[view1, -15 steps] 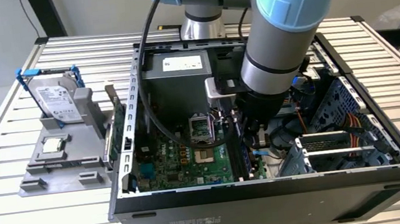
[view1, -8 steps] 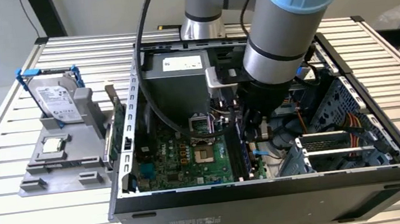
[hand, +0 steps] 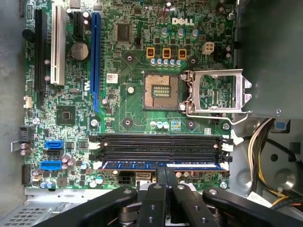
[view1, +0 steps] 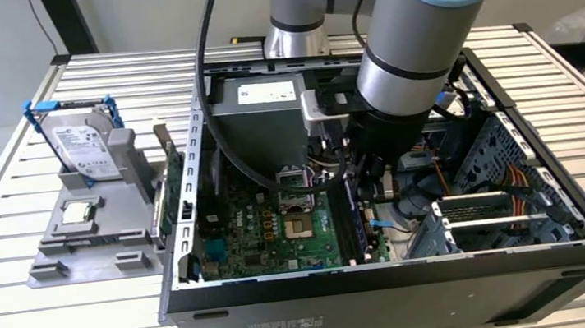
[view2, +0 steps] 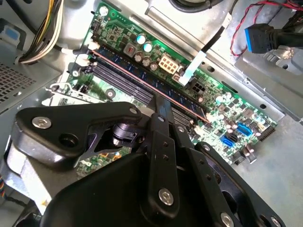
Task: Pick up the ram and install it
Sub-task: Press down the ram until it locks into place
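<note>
ram (hand: 161,165): seated in the motherboard (hand: 128,109) slot nearest the pincer, just under its fingertips
pincer (hand: 166,174): fingers pressed together, tips on the ram's top edge, inside the computer case (view1: 395,285)

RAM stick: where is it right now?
The ram sits in the memory slot nearest the claw, beside the empty black slots on the motherboard; both wrist views show it.

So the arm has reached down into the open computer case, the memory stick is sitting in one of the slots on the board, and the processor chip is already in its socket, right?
Not quite. The processor socket is empty, its metal latch frame flipped open, as the first wrist view shows. The processor chip lies on the grey holder outside the case in the exterior view. The rest holds: the gripper is at the ram in a slot.
</note>
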Available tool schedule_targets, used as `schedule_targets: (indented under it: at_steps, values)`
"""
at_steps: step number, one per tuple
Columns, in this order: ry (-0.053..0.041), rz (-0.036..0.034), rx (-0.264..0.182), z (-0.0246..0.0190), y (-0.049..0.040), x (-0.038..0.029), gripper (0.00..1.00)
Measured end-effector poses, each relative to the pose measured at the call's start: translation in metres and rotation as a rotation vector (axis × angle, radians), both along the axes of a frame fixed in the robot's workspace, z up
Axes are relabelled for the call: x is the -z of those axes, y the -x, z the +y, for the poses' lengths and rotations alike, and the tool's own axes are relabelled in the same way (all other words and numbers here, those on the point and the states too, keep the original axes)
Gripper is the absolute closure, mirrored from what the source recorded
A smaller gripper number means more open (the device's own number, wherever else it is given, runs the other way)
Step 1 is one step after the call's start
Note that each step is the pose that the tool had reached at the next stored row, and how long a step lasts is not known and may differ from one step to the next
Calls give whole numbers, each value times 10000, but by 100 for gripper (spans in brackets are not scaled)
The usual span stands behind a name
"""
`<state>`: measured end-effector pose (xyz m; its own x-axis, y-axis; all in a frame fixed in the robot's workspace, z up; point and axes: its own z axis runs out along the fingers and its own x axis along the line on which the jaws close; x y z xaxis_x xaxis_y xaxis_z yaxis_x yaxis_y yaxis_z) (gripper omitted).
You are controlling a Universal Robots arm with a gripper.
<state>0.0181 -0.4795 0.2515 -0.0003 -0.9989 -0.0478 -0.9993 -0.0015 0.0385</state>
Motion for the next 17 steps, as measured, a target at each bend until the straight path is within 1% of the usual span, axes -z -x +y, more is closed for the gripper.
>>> schedule_targets:
  at_steps: [7,11,12,17]
  values:
    - [4,3,0,0,0,-10,100]
    - [2,2,0,0,0,-46,100]
    - [1,2,-1,0,0,-60,100]
    - [2,2,0,0,0,-175,100]
